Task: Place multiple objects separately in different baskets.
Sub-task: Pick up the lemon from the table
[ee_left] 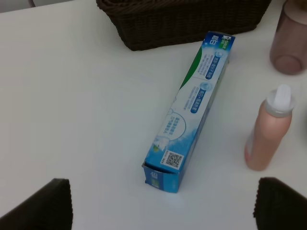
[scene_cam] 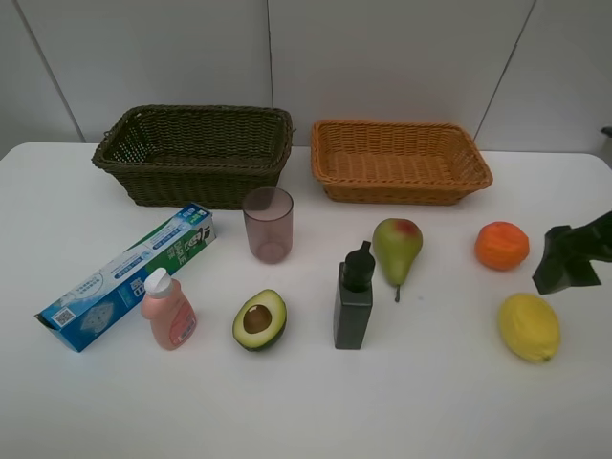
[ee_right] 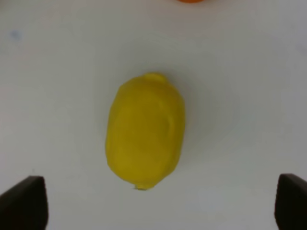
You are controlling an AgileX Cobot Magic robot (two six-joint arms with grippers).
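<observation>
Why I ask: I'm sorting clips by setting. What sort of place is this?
Probably a robotics lab bench, not a home: a white table before plain white panels, and the open right gripper hanging over the lemon.

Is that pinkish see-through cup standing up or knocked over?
Upright: the cup stands on its base on the white table, open mouth facing up, near the dark basket.
</observation>
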